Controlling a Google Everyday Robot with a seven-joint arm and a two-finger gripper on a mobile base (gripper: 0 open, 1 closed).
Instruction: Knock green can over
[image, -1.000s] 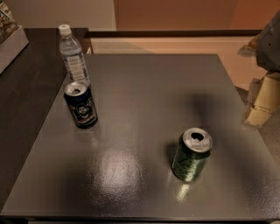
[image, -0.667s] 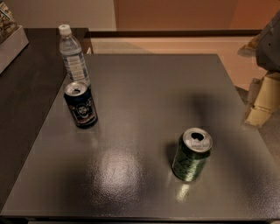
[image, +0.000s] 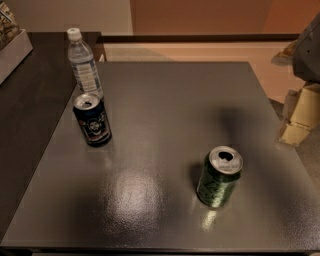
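Note:
The green can (image: 220, 176) stands upright on the grey table (image: 165, 100), in the front right part, with its silver pull-tab top showing. My gripper (image: 298, 114) is at the right edge of the view, pale beige under a grey arm part, beyond the table's right edge. It is behind and to the right of the green can, well apart from it, and holds nothing that I can see.
A dark blue can with a round white emblem (image: 92, 120) stands upright at the left. A clear plastic bottle with a white cap (image: 84, 64) stands just behind it. A darker table (image: 35, 105) adjoins on the left, with a pale box (image: 11, 45) on it.

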